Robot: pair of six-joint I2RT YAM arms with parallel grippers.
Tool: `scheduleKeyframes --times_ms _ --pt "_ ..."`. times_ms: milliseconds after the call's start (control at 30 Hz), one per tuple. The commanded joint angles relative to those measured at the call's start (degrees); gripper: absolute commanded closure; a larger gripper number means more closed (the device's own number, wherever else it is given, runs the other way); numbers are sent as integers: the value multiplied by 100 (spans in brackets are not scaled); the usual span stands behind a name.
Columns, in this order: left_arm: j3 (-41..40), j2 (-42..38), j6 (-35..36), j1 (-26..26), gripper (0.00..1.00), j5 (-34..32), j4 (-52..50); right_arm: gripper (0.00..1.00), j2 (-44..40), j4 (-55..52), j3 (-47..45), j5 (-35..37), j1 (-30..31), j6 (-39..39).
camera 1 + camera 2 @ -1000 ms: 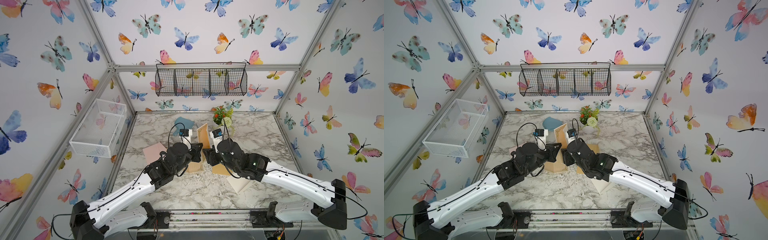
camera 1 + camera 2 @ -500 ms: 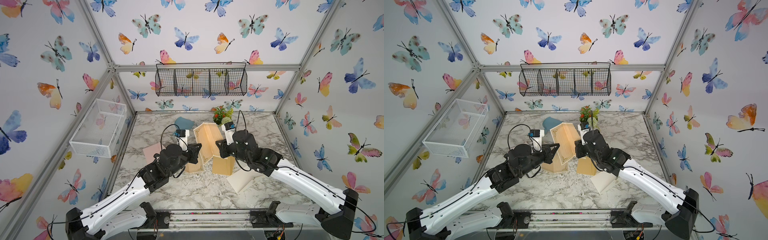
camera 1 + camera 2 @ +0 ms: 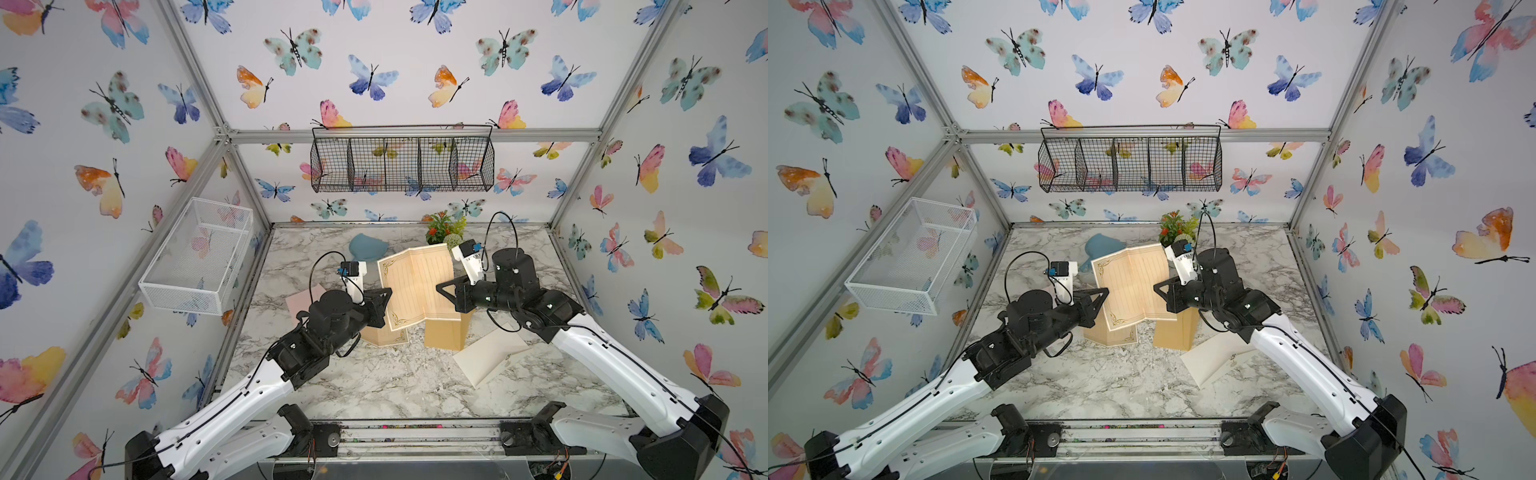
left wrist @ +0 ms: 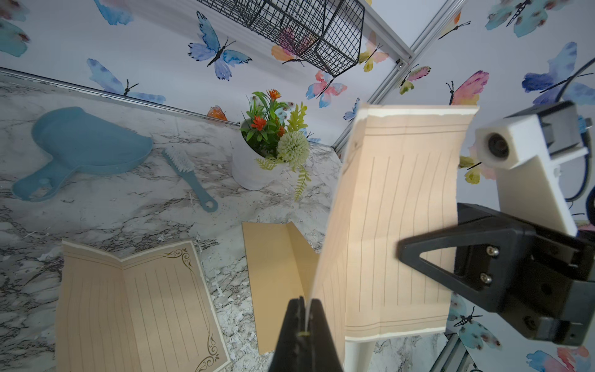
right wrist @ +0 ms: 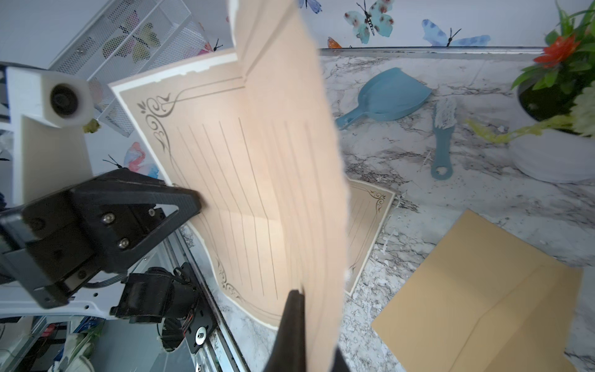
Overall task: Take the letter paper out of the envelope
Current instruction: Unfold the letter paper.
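The letter paper (image 3: 415, 286), a cream lined sheet with corner scrolls, hangs unfolded above the table, out of the envelope, in both top views (image 3: 1133, 282). My left gripper (image 3: 388, 293) is shut on its left edge, and the left wrist view shows the sheet pinched between the jaws (image 4: 305, 302). My right gripper (image 3: 439, 287) is shut on the opposite edge, the paper (image 5: 257, 161) running into its jaws (image 5: 302, 296). The brown envelope (image 3: 444, 332) lies on the marble below, apart from the sheet (image 4: 273, 257).
A second lined sheet (image 3: 384, 334) lies open beside the brown envelope. A cream envelope (image 3: 490, 355) lies front right, a pink sheet (image 3: 301, 299) under my left arm. Blue dustpan (image 4: 87, 141), brush (image 4: 190, 174) and potted plant (image 3: 444, 228) stand at the back.
My right gripper has shut on the sheet's right edge. Both arms have drawn apart, and the folded paper has spread open between them above the table.
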Motion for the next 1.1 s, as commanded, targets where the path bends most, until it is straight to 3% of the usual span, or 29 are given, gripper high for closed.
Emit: scheduleKeyframes --times_ms 0,200,933,1067 --pt "-12 -195 36 91 100 160 -19 98 -141 51 -27 -728 -160 -157" --pt "-30 -189 40 133 100 235 -45 98 -132 28 4 -1331 -300 -244" --pt "-142 -344 5 352 100 386 -45 98 -305 -430 79 -1608 -888 -496" --pt "-187 -301 -11 396 92 446 11 98 -297 -392 63 -1702 -922 -483"
